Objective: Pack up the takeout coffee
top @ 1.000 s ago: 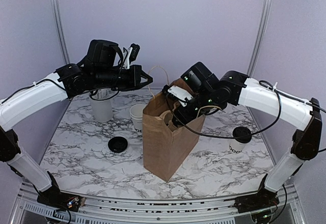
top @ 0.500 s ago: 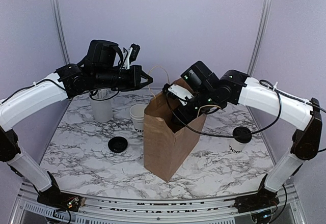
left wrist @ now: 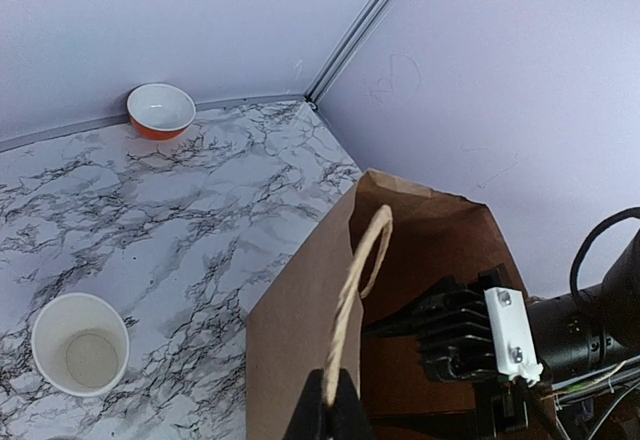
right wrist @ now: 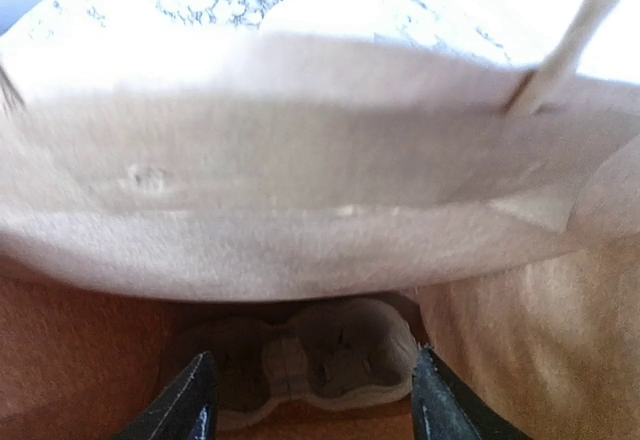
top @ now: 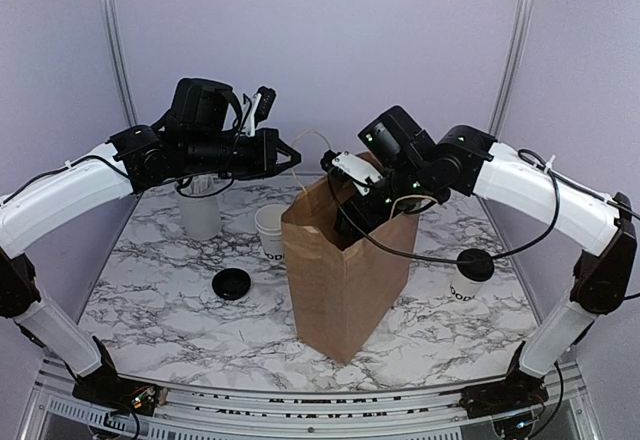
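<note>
Pinches the bag's handle in the shut left jaws and holds it up and away from the mouth. Does so, by the look of it, to hold the mouth open and the bag upright on the desk. Reaches into that mouth with the right jaws, spread wide and gripping nothing. Shows beyond their tips a moulded pulp tray on the bag's floor, probably set there to steady a cup. Finds the coffee lidded and upright on the desk outside the bag, well to the right of the right jaws and untouched. Finds an open cup below the left jaws, just beside the bag, and a loose lid further down and left. Suggests a bag made ready first — packing the coffee itself not yet done.
</note>
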Tool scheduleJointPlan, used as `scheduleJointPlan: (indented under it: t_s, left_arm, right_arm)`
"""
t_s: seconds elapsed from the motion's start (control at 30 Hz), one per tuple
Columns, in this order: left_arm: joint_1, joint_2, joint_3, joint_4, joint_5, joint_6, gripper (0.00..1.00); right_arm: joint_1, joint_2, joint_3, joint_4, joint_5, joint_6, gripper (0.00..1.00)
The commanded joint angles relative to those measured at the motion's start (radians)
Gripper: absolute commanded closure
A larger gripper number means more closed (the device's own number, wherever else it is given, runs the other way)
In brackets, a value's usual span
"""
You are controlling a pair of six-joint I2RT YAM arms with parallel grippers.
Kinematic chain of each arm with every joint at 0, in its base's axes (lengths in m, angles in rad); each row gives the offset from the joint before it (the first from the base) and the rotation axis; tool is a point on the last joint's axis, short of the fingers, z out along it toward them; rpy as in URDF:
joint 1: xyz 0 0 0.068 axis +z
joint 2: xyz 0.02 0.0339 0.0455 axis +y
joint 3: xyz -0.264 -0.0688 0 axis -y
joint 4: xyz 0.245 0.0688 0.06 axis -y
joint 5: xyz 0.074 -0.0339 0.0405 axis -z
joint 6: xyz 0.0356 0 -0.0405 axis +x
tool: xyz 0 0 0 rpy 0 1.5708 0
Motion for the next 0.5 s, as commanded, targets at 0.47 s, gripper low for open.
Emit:
scheduleJointPlan:
  t_s: [0.47]
  left_arm:
    - [-0.057,-0.008,0.027,0.025,0.038,0.035,0.99]
  right_arm:
    - [0.008,0.014,0.059,-0.005,0.108,0.075,0.26]
